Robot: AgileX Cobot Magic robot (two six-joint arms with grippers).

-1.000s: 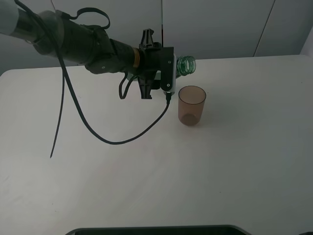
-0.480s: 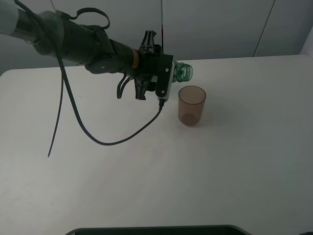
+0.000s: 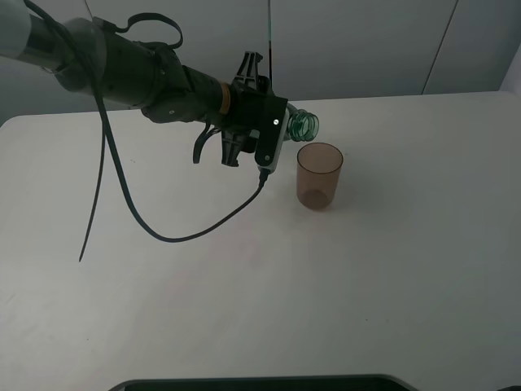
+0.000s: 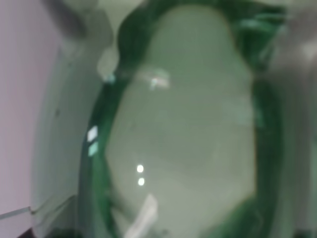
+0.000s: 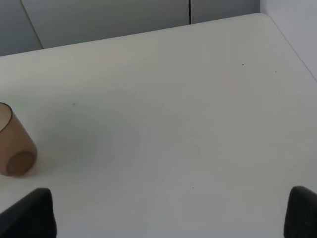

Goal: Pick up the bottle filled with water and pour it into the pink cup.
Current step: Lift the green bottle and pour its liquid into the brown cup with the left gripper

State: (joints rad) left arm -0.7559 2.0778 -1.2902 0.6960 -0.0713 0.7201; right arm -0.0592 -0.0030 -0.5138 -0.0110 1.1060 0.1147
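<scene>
- The left gripper [image 3: 275, 129], in the upper middle of the exterior high frame, is clamping the bottle [image 3: 306, 125] and holding it clear above the table [image 3: 366, 269].
- In the left wrist view the bottle [image 4: 183, 124] is filling nearly the whole frame as a blurred green-tinted shape, and the fingers cannot be made out there.
- The bottle is leaning over, its open threaded neck sticking out past the gripper toward the right and pointing slightly downward.
- The mouth is hanging just up and left of the pink cup's [image 3: 319, 175] rim, near it but not touching.
- The pink cup is standing upright on the table, right of centre; whether any water is in it cannot be told.
- A black cable [image 3: 187, 238] is drooping from under the left gripper and looping across the left half of the table.
- The right gripper [image 5: 163, 215] is spread wide, its two dark fingertips [image 5: 25, 213] showing in the lower corners of its wrist view with nothing between them, and the pink cup [image 5: 15, 148] is sitting at that view's left edge.
</scene>
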